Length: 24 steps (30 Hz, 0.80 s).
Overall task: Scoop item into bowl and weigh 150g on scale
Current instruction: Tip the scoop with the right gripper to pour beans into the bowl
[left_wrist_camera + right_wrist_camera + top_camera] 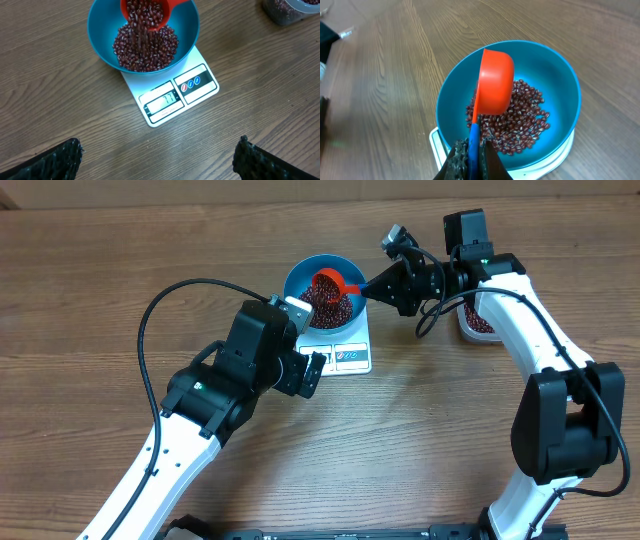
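The blue bowl [297,280] stands on the white scale [352,356], and a pile of dark red-brown beans [145,47] lies in it. My right gripper [475,144] is shut on the blue handle of a red scoop [496,82]. The scoop is tipped on its side over the bowl [555,75], and beans stream from it [150,10] onto the pile. My left gripper [159,142] hangs open over bare table just in front of the scale [200,82], holding nothing. The scale's display is lit.
A clear plastic tub [478,320] with more beans stands right of the scale, under the right arm. The left arm reaches in from the front left, its wrist close to the scale's front left corner.
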Tool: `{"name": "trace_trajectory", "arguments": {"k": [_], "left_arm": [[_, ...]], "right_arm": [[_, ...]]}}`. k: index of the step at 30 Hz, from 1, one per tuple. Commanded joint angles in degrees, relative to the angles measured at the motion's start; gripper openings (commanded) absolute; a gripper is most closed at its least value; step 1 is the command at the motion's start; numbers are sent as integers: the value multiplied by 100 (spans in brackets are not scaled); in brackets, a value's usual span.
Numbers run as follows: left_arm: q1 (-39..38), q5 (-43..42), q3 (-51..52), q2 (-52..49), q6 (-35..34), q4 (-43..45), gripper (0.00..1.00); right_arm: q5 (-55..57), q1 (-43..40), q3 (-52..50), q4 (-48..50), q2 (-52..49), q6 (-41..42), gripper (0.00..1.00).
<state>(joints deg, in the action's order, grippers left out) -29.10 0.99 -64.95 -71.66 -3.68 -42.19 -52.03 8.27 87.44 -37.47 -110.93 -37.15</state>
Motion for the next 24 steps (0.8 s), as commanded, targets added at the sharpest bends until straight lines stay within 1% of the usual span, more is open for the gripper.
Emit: {"name": "trace_trajectory", "arguments": {"k": [1,4,10,21,24], "left_arm": [[22,-81,44,-24,26,2,100],[22,-81,44,-24,26,2,100],[22,-81,44,-24,26,2,100],[22,-81,44,-24,26,2,100],[22,-81,44,-24,26,2,100]], "right_arm": [[-4,-7,184,37,251,-621,3],[-2,-7,184,37,260,-1036,4],[35,-7,184,37,267,-2212,3],[809,-7,184,50,267,-4057,4],[828,-7,184,177,267,-4288,4]]}}
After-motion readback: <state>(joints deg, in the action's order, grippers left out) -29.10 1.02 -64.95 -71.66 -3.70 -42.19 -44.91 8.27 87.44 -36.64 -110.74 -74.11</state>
